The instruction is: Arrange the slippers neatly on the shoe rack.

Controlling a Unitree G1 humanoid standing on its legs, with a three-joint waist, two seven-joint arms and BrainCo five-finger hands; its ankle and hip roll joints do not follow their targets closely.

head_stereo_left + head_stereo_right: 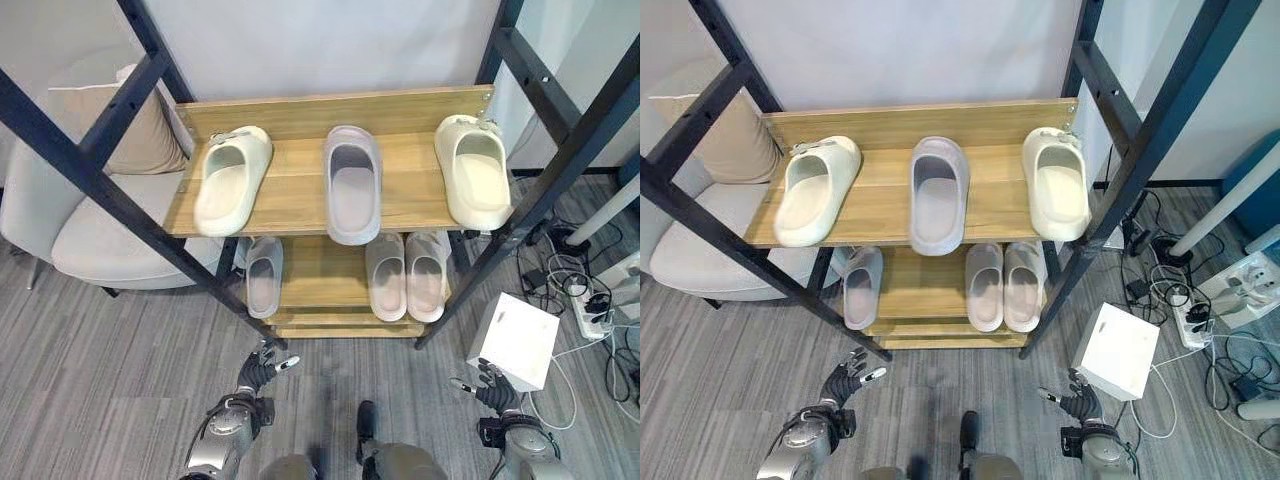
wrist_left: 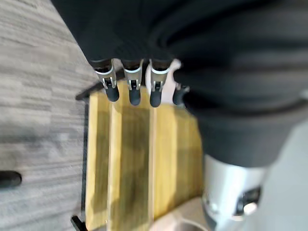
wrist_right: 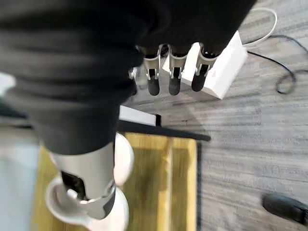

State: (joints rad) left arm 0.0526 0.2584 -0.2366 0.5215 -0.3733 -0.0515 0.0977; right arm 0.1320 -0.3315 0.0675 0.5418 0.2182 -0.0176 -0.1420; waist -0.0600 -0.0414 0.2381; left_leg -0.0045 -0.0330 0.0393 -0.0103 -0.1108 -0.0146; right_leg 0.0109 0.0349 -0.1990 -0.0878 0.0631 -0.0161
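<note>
Stock on the shoe rack (image 1: 300,195), for your check:

- Top shelf: a cream slipper (image 1: 232,178) is lying at the left, angled slightly; a lilac slipper (image 1: 352,182) is sitting mid-shelf with its heel overhanging the front edge; a second cream slipper (image 1: 473,167) is lying at the right. The cream pair is split apart, so you are probably looking at an unfinished arrangement.
- Lower shelf: a single pale slipper (image 1: 264,275) is sitting at the left, well apart from a pale pair (image 1: 406,275) lying side by side.
- Left hand (image 1: 264,372): hanging low in front of the rack, fingers relaxed and straight, carrying nothing.
- Right hand (image 1: 490,385): likewise loose and empty, hovering near the white box (image 1: 513,340) on the floor.
- Beside the rack: an armchair (image 1: 95,215).
</note>
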